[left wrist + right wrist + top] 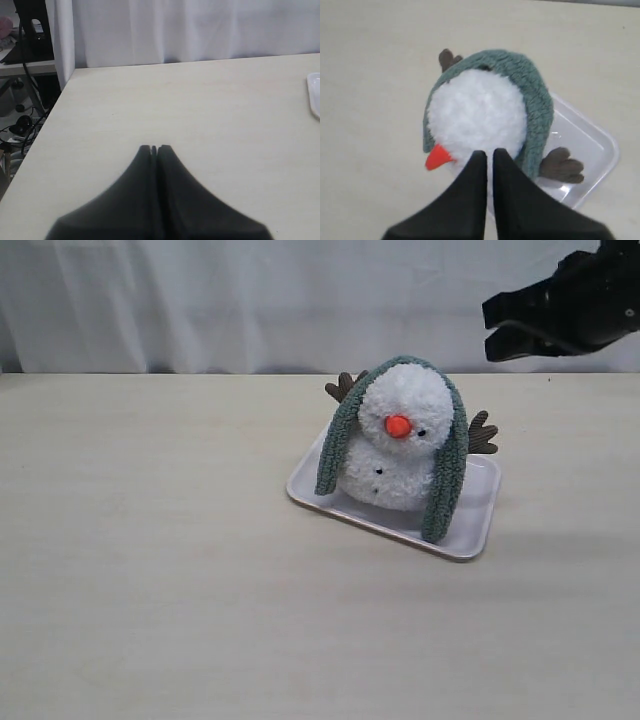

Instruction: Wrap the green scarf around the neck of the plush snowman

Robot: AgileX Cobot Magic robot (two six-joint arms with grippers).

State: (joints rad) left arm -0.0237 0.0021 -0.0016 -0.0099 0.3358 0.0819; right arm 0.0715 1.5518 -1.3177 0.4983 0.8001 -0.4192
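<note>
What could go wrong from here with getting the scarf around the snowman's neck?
The green scarf is draped over the plush snowman's head, not its neck, with both ends hanging loose; tugging one end could slide it off.
The snowman just sits on a shallow white tray; a sideways pull might tip it or shift the tray.
The right hand is shut in the air near the snowman; unless it opens, it would push the fleece, not grip it.

Bright, even light w/ soft shadows; left claw blurry.

backdrop: white curtain | surface: pale wood-grain table | light: soft, even
</note>
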